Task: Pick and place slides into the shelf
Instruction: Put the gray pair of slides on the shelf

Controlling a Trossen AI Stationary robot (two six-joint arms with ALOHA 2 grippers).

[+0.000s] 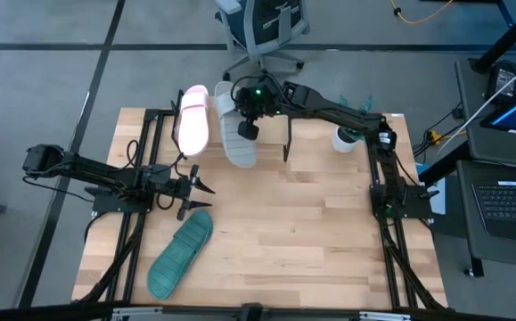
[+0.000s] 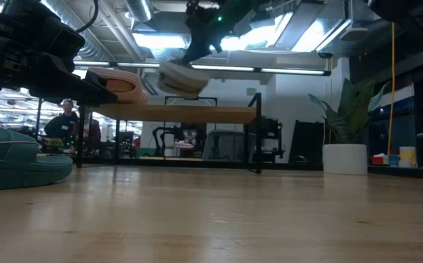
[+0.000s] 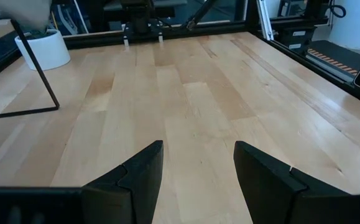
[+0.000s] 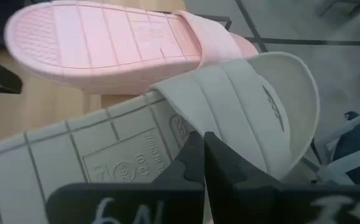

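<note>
The grey slide [image 1: 236, 135] is in my right gripper [image 1: 249, 125] over the shelf [image 2: 174, 113], a low plank on thin black legs at the table's far edge. The pale pink slide [image 1: 192, 116] lies sole-down on the shelf top to the grey one's left, footbed up [image 4: 99, 43]. The teal slide [image 1: 180, 254] lies flat on the table near the near-left corner. My left gripper [image 1: 200, 183] is open and holds nothing. It hovers above the table between the shelf and the teal slide. My right gripper is shut on the grey slide's wide strap [image 4: 229, 118], pinching its edge between the two fingers [image 4: 192, 165]. It comes from above, slanting from the table's right. The slide sits roughly level just above the shelf plank [image 2: 180, 77]; whether it touches the plank I cannot tell.
A white pot [image 1: 345, 138] stands on the table right of the shelf's right legs [image 1: 288, 138]. An office chair [image 1: 262, 27] stands beyond the far edge, and a laptop [image 1: 507, 201] sits off to the right. Bare wooden tabletop [image 3: 217, 93] lies ahead of my left gripper.
</note>
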